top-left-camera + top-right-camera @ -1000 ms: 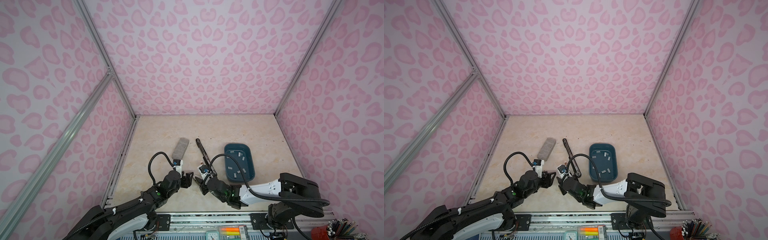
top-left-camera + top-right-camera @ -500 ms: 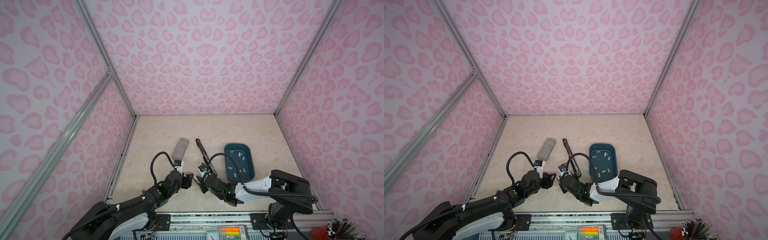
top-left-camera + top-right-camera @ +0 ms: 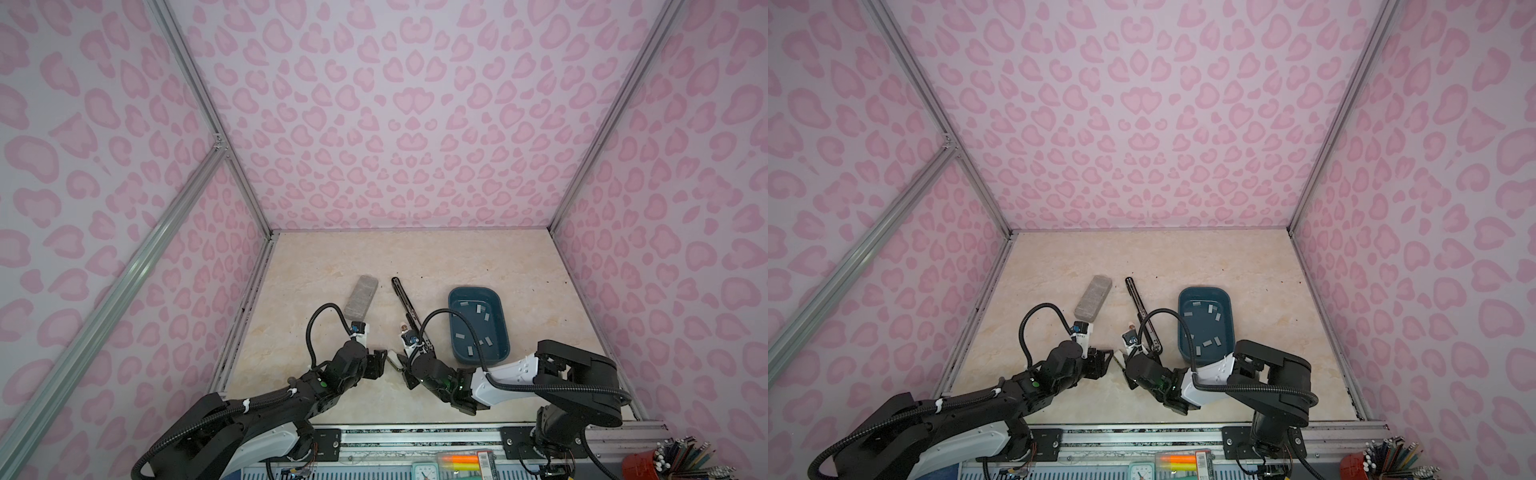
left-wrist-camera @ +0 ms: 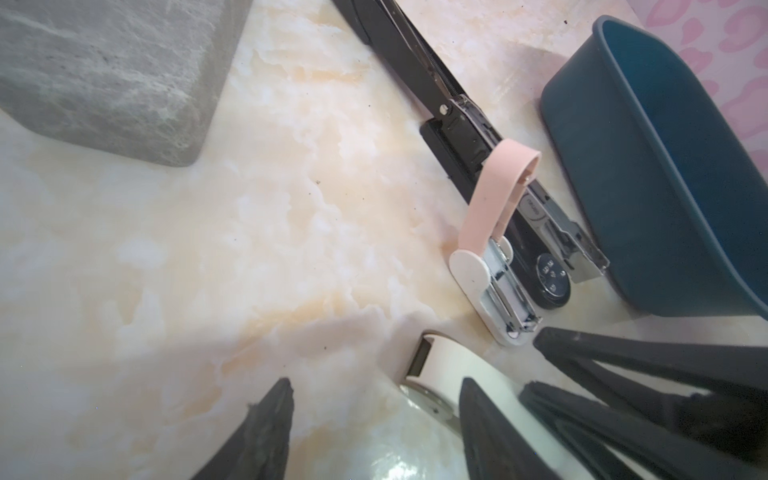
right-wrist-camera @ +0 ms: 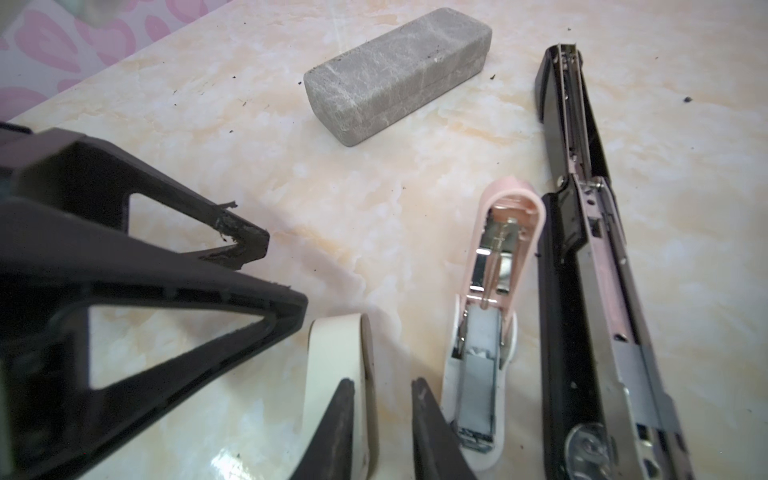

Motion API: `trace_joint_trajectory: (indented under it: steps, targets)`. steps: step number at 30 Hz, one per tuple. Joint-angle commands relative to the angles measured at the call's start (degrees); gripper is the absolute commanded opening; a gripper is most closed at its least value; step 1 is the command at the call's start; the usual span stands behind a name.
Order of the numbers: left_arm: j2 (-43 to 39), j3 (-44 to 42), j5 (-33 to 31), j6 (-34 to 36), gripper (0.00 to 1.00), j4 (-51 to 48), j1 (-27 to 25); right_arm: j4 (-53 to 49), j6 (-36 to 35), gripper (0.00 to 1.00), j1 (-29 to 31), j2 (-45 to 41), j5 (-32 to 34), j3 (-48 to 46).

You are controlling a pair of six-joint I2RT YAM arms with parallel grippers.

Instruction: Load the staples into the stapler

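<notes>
The black stapler (image 3: 402, 296) (image 3: 1137, 296) lies opened out flat on the marble table, its metal channel facing up (image 5: 582, 249) (image 4: 415, 62). The staples (image 3: 480, 308) (image 3: 1212, 309) are small grey strips scattered in the blue tray (image 3: 473, 288) (image 3: 1202, 287) to its right. A cream-white object (image 5: 332, 361) (image 4: 444, 361) (image 3: 392, 357) stands between my grippers. My right gripper (image 5: 383, 384) (image 3: 400, 365) is open by a narrow gap, astride that object's edge. My left gripper (image 4: 376, 386) (image 3: 380, 362) is wide open, one finger beside the same object.
A small pink-and-white stapler (image 5: 515, 187) (image 4: 494, 199) lies open against the black one, just ahead of my right gripper. A grey speckled block (image 3: 362, 296) (image 5: 395, 70) rests left of the black stapler. Pink patterned walls enclose the table on three sides.
My right gripper's jaws have narrowed and it has lowered and edged slightly right. My left gripper has stayed open and barely moved.
</notes>
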Motion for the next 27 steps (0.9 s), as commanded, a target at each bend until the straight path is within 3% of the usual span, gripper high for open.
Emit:
trace_joint_trajectory:
  steps: [1, 27]
  targets:
    - [0.4, -0.2, 0.9, 0.0, 0.65, 3.2, -0.1, -1.6, 0.8, 0.25, 0.1, 0.9, 0.4, -0.6]
    - [2.5, -2.6, 3.1, 0.1, 0.63, 8.1, -0.7, 3.3, 2.8, 0.22, 0.2, 5.9, 0.9, -2.8]
